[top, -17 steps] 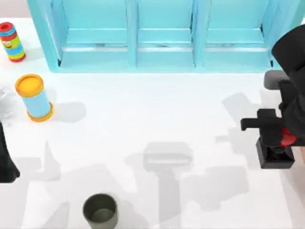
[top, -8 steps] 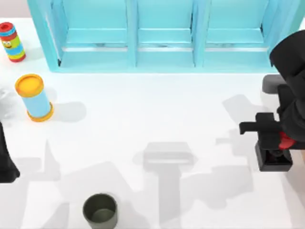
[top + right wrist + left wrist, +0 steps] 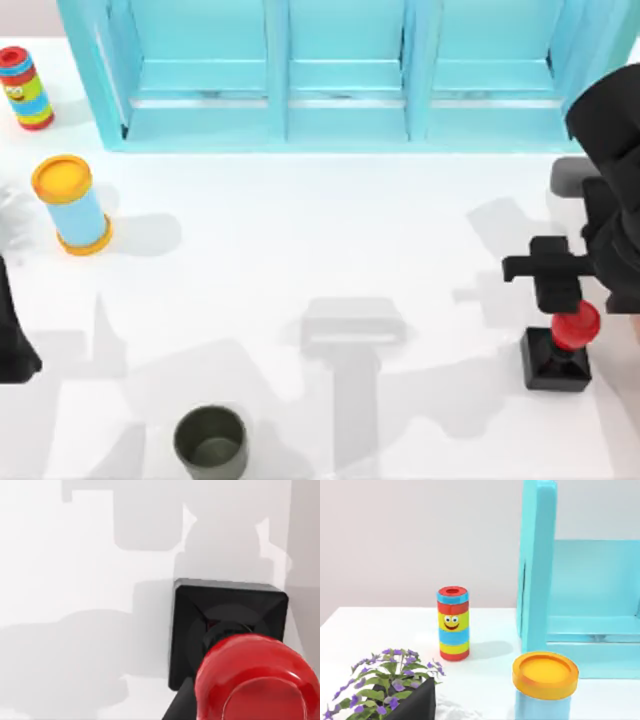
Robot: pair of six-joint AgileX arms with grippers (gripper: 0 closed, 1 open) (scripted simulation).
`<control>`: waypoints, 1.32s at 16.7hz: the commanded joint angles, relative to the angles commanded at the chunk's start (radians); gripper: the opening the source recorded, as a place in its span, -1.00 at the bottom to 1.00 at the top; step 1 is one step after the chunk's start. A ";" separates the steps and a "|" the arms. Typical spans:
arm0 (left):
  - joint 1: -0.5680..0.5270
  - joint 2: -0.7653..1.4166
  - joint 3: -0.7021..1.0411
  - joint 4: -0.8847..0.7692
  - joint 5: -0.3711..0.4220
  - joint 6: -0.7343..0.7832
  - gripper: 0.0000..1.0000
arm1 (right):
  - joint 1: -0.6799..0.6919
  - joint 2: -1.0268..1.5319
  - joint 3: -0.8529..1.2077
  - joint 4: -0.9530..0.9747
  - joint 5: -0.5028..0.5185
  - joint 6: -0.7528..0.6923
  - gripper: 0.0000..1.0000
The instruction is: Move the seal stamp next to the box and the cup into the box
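Observation:
The seal stamp (image 3: 556,362) stands at the table's right side, its black base on the white top and its red knob (image 3: 576,325) leaning toward my right gripper (image 3: 556,290). That gripper hangs just behind and above the knob. In the right wrist view the seal stamp (image 3: 225,625) is very close, with its red knob (image 3: 257,677) nearest the camera. The dark olive cup (image 3: 211,442) stands upright near the front edge, left of centre. My left arm (image 3: 12,340) is parked at the left edge. The box just shows its tan edge at the right edge of the top view.
A turquoise shelf unit (image 3: 340,70) spans the back of the table. A light-blue cylinder with a yellow lid (image 3: 70,205) and a striped cylinder (image 3: 25,88) stand at the left. A purple-flowered plant (image 3: 385,690) is in the left wrist view.
The seal stamp has shifted toward the front and slightly left, out from under the right gripper, and its red knob now shows fully. The right gripper has barely moved. The left arm is still.

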 joint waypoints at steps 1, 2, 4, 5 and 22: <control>0.000 0.000 0.000 0.000 0.000 0.000 1.00 | 0.000 0.000 0.000 0.000 0.000 0.000 0.66; 0.000 0.000 0.000 0.000 0.000 0.000 1.00 | 0.000 0.000 0.000 0.000 0.000 0.000 0.81; 0.000 0.000 0.000 0.000 0.000 0.000 1.00 | 0.000 0.000 0.000 0.000 0.000 0.000 1.00; 0.000 0.000 0.000 0.000 0.000 0.000 1.00 | 0.000 0.000 0.000 0.000 0.000 0.000 1.00; 0.000 0.000 0.000 0.000 0.000 0.000 1.00 | -0.001 -0.006 0.141 -0.144 0.000 0.000 1.00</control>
